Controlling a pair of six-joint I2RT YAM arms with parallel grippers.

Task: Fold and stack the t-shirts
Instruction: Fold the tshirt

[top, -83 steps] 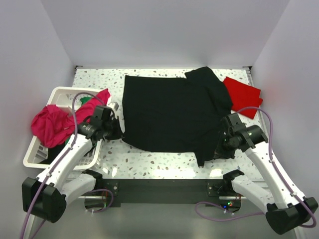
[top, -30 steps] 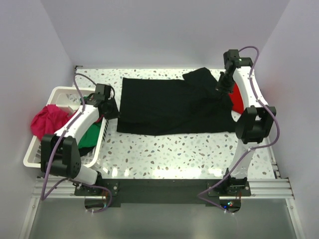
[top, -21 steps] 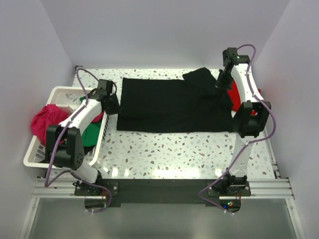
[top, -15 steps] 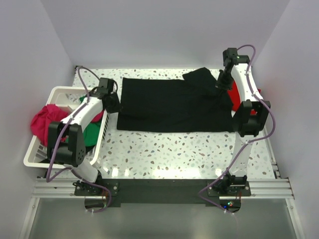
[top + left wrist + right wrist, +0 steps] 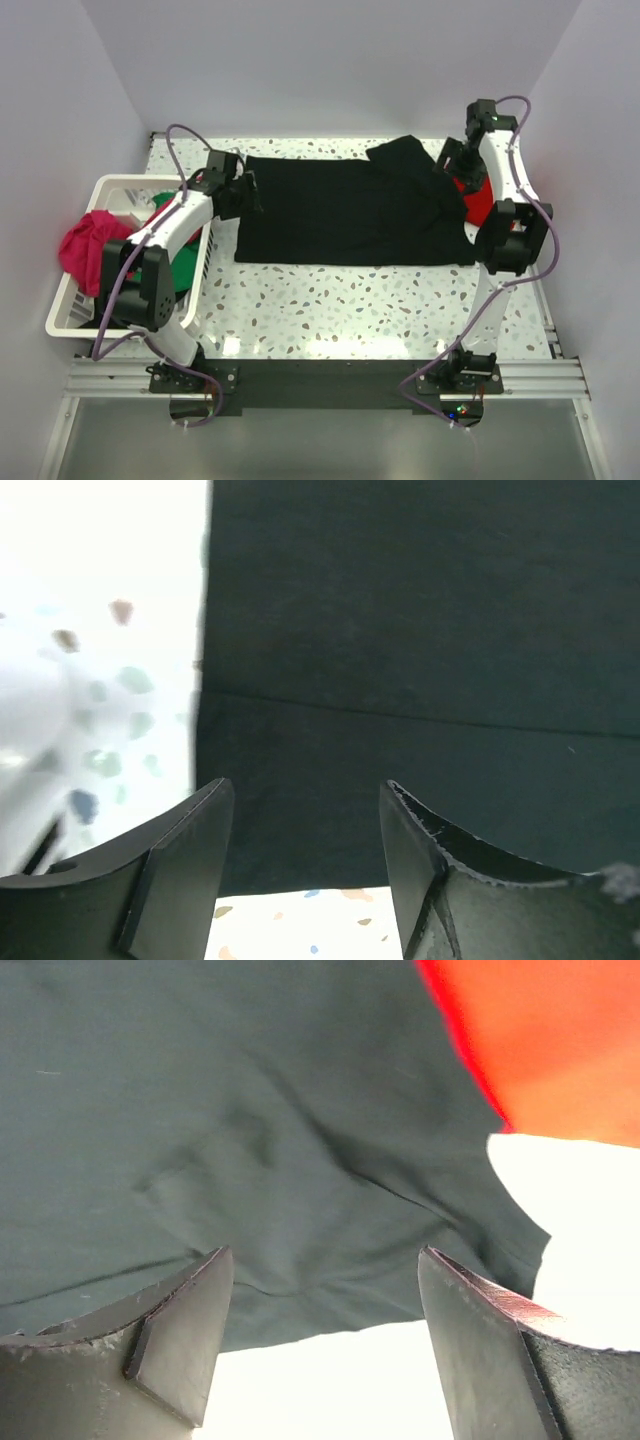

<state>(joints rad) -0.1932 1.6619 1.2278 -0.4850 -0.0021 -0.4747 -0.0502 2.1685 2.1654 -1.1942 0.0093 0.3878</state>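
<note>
Folding looks barely begun: on the desk [image 5: 350,300] one black shirt [image 5: 350,210] lies doubled once, a sleeve sticking out. One pink shirt [image 5: 85,250] and one green shirt [image 5: 185,268] wait in the single basket [image 5: 110,185]. Farther back, the left tool [image 5: 305,800] and right tool [image 5: 320,1260] hover wide and empty at the black shirt's ends. One red shirt [image 5: 540,1050], seemingly folded, lies just beside.

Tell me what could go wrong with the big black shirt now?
1. The right gripper hangs open where the black shirt meets the red shirt, so it might pinch both together.
2. The sleeve at the far right corner sticks out rumpled; the next fold could come out lumpy.
3. The left gripper is open over the shirt's layered edge and might catch only the top layer.
</note>
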